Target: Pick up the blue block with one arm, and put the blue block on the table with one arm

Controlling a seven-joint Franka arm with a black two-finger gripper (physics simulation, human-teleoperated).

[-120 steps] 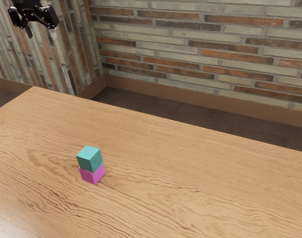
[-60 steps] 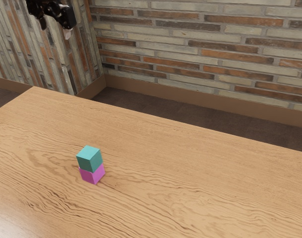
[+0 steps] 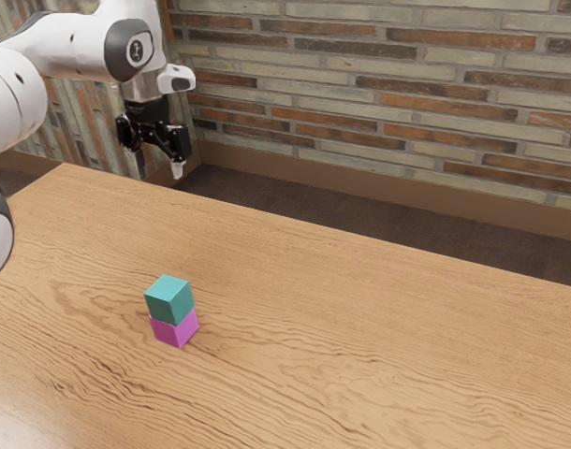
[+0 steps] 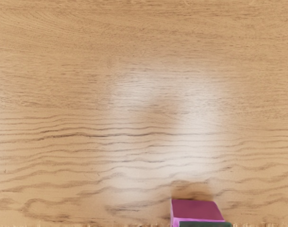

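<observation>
One white arm (image 3: pixel 70 45) with one black gripper (image 3: pixel 158 161) is over one table (image 3: pixel 379 327) that bears two blocks: one blue block (image 3: pixel 169 299), teal in shade, sitting on top of one magenta block (image 3: pixel 174 329). The hand is released, its two fingers apart with nothing between them, well apart from the stack and above it. Compared with the earlier frame, the gripper has come lower and toward the exterior view's right, bringing the arm into sight, while both blocks stay stacked where they were.
</observation>
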